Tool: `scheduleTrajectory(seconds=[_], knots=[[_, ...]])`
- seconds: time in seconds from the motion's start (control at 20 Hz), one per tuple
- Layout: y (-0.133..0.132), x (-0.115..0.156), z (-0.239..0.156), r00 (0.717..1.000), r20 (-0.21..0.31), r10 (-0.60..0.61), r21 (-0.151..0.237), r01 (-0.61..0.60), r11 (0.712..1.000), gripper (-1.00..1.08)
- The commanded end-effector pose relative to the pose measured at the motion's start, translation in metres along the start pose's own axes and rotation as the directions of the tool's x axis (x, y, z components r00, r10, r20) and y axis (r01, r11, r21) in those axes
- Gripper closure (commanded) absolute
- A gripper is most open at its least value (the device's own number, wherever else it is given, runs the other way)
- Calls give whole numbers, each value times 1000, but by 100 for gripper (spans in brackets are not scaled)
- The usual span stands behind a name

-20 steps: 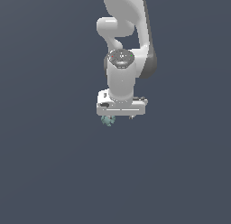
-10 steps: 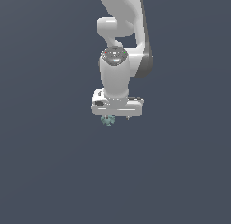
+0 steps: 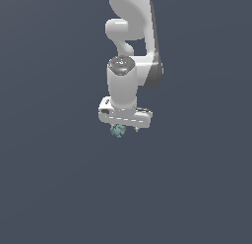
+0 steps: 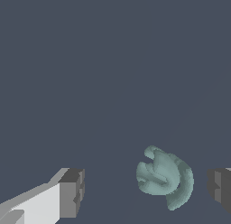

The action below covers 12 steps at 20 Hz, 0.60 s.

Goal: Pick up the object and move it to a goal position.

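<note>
The object is a small lumpy pale teal-green thing lying on the dark grey floor, just under the white hand of my arm. In the wrist view the object lies between my two grey fingertips, nearer to one fingertip than to the other, and touches neither. My gripper is open and wide around it. In the exterior view my gripper hangs straight down over the object, and the hand hides most of its fingers.
Flat dark grey floor fills both views. My white arm rises from the hand towards the top of the exterior view. No other objects or goal marker show.
The hand has shifted slightly towards the exterior view's left and turned a little over the object. The object has stayed where it was.
</note>
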<state>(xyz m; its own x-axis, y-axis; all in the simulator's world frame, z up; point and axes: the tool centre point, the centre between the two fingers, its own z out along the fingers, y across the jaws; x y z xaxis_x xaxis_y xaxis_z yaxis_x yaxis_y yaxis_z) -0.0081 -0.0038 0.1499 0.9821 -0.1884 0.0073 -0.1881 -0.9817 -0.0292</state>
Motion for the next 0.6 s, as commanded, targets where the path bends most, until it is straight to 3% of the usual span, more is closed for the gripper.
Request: scheduleTrajectory(seconds=[0.0, 0.55], knots=[[6, -6, 8, 999, 1, 54, -3, -54, 999, -92], [41, -42, 46, 942, -2, 335, -22, -335, 942, -92]])
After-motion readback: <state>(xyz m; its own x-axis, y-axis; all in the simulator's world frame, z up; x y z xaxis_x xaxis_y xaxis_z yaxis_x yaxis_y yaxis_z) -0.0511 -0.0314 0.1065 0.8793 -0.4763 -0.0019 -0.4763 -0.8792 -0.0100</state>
